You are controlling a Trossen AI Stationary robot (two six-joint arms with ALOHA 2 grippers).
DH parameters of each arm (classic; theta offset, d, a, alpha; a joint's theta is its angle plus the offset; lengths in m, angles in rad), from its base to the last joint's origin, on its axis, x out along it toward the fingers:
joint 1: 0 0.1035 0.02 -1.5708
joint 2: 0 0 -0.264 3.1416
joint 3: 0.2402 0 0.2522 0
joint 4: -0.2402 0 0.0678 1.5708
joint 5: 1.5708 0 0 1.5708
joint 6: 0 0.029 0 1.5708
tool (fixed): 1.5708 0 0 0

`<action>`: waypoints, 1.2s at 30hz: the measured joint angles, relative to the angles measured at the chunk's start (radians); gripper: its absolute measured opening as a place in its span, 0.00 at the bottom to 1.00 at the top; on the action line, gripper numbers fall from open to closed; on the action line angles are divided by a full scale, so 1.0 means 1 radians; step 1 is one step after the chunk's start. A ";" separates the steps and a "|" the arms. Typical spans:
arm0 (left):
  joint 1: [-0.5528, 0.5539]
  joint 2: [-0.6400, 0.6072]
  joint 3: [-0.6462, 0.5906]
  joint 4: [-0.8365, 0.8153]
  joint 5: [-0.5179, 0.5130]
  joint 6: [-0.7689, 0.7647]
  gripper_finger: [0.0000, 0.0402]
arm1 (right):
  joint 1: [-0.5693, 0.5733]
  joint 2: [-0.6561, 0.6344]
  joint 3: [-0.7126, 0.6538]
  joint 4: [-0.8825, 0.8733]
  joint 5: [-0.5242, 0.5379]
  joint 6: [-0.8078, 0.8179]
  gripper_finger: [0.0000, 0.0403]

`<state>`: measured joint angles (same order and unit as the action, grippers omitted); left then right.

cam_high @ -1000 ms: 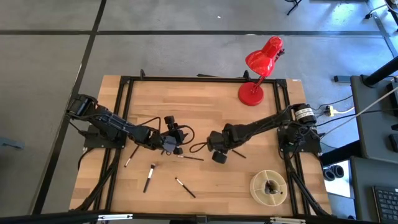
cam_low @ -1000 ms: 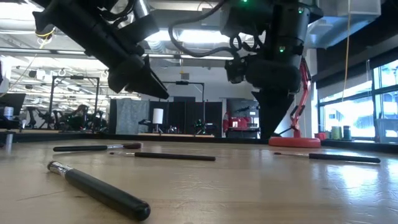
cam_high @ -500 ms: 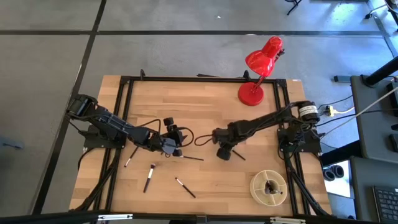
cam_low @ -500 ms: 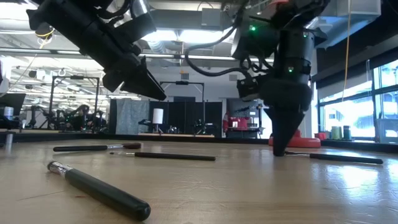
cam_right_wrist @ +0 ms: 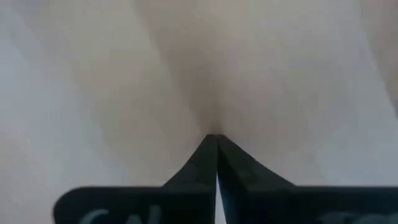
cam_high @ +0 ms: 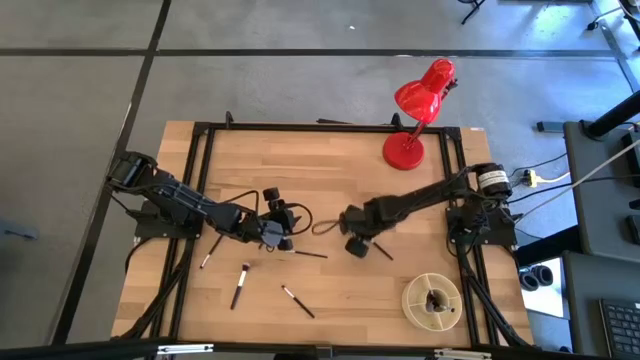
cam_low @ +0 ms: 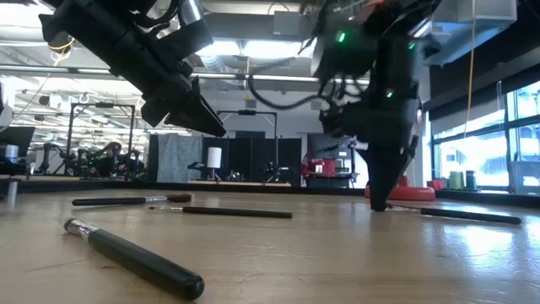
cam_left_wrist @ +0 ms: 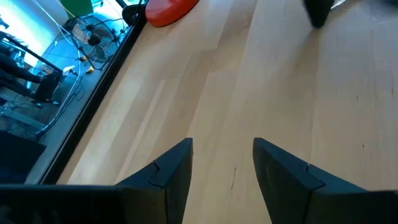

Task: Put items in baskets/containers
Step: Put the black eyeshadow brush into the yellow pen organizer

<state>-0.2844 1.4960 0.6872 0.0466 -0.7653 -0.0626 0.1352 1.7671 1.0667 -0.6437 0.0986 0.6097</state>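
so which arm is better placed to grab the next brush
Right. The right claw is down at the tabletop with its tips at the end of a thin brush, fingers closed together in its wrist view. The left claw hangs open above bare wood, no brush between its fingers.

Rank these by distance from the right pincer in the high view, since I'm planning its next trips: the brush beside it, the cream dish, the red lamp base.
From the right pincer, mid-table:
1. Brush, right beside it.
2. Cream dish, near-right corner.
3. Red lamp base, far edge; close to the dish's distance, slightly farther.
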 joint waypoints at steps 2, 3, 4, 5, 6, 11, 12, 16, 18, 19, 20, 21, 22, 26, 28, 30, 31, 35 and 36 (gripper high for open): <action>0.000 0.000 0.000 -0.014 -0.003 0.005 0.41 | 0.055 -0.045 0.010 0.004 0.067 0.036 0.01; 0.000 0.000 0.000 -0.017 -0.003 0.006 0.41 | 0.084 -0.082 0.013 0.002 0.100 0.060 0.01; 0.000 0.000 0.000 -0.020 -0.003 0.005 0.41 | 0.118 -0.118 0.015 0.002 0.139 0.085 0.01; 0.000 0.000 0.000 -0.025 -0.003 -0.001 0.41 | 0.154 -0.151 0.015 -0.001 0.186 0.116 0.00; 0.000 0.000 0.000 -0.029 -0.003 -0.004 0.41 | 0.190 -0.181 0.011 -0.014 0.233 0.155 0.00; -0.003 0.000 0.000 -0.031 -0.001 -0.030 0.41 | 0.412 -0.324 0.008 -0.161 0.408 0.344 0.00; -0.004 0.000 0.000 -0.030 -0.001 -0.032 0.41 | 0.459 -0.348 0.009 -0.194 0.419 0.359 0.00; -0.007 0.000 0.000 -0.028 -0.002 -0.032 0.41 | 0.658 -0.428 0.007 -0.261 0.545 0.412 0.00; -0.002 0.000 0.000 -0.026 -0.002 -0.035 0.41 | 0.749 -0.463 0.008 -0.269 0.625 0.415 0.00; 0.000 0.000 0.000 -0.021 -0.002 -0.038 0.41 | 0.790 -0.473 0.008 -0.276 0.675 0.418 0.00; 0.004 0.000 0.000 -0.016 -0.003 -0.039 0.41 | 0.822 -0.479 0.008 -0.281 0.722 0.425 0.00; 0.007 0.000 0.000 -0.015 -0.002 -0.039 0.41 | 0.850 -0.485 0.008 -0.285 0.771 0.434 0.00; 0.011 0.000 0.000 -0.014 -0.002 -0.040 0.41 | 0.873 -0.492 0.008 -0.295 0.814 0.445 0.00; 0.023 0.000 0.000 -0.013 0.000 -0.064 0.41 | 0.933 -0.508 0.008 -0.306 0.918 0.457 0.00; 0.025 0.000 0.000 -0.013 0.001 -0.070 0.41 | 0.956 -0.515 0.008 -0.306 0.936 0.456 0.00; 0.025 0.000 0.000 -0.013 0.005 -0.073 0.41 | 0.974 -0.528 0.008 -0.308 0.924 0.458 0.00; 0.025 0.000 0.000 -0.013 0.006 -0.073 0.41 | 0.986 -0.534 0.008 -0.311 0.909 0.460 0.00; 0.023 0.000 0.000 -0.020 0.008 -0.074 0.41 | 1.043 -0.541 0.010 -0.310 0.850 0.467 0.00; 0.023 0.000 0.000 -0.022 0.008 -0.074 0.41 | 1.061 -0.542 0.014 -0.312 0.846 0.467 0.00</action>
<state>-0.2611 1.4960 0.6872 0.0250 -0.7574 -0.1368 1.1962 1.2255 1.0810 -0.9562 0.9442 1.0771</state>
